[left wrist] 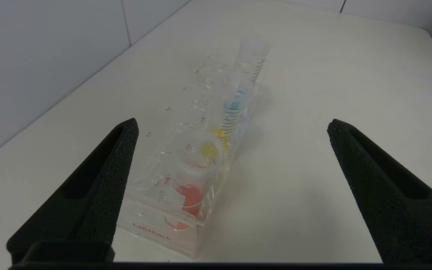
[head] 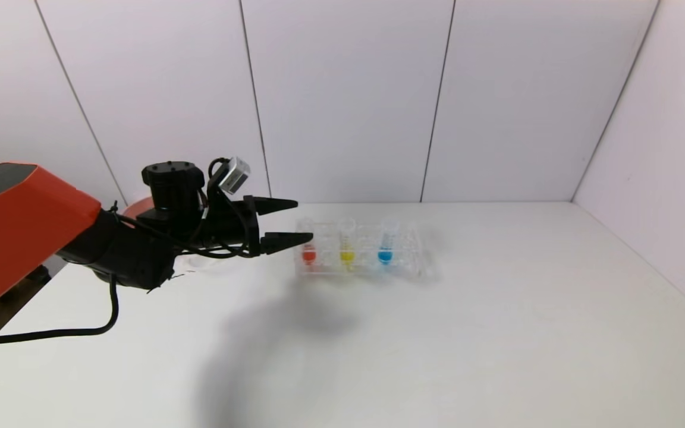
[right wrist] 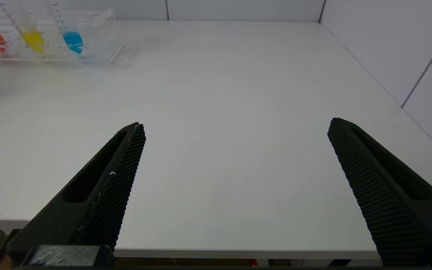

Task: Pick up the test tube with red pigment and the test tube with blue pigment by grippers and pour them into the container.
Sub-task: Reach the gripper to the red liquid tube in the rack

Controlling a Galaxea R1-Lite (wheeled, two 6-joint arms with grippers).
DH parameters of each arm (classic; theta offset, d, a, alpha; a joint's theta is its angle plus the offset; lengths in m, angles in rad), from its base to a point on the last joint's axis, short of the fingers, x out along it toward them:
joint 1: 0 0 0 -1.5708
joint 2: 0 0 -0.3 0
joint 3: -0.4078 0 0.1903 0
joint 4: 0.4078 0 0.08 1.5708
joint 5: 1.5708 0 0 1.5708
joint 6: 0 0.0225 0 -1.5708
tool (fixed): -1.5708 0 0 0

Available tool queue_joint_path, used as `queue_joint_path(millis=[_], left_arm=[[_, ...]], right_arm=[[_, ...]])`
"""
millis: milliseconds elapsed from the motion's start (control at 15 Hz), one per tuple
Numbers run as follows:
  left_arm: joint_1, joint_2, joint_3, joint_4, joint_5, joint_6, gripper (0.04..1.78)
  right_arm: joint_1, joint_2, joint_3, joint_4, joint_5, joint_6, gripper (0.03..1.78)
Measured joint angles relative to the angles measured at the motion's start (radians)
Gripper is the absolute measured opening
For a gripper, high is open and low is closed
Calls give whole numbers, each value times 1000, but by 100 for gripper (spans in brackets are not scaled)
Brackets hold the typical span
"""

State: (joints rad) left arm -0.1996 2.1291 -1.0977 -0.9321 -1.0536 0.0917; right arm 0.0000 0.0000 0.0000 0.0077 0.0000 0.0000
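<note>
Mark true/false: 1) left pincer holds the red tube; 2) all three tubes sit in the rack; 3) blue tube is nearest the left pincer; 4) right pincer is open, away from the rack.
1) False: the left pincer is open and empty beside the red tube.
2) True: red, yellow tube and blue tube stand in the rack.
3) False: the red tube is nearest.
4) True: the right pincer is open above bare table.
</note>
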Motion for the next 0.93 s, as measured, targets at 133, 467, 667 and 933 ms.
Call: queue_joint_path(millis=[133, 467, 667, 933], left_arm=[[-7, 16, -6, -1, 4, 0, 176], [-11, 55, -30, -7, 4, 5, 176], [-16, 70, -41, 3, 4, 4, 176], [-18, 90, -56, 0, 5, 4, 176]], right_arm=[[0, 0, 0, 0, 0, 0, 177], [0, 0, 0, 0, 0, 0, 177], [0, 0, 0, 0, 0, 0, 177], [0, 0, 0, 0, 0, 0, 177]])
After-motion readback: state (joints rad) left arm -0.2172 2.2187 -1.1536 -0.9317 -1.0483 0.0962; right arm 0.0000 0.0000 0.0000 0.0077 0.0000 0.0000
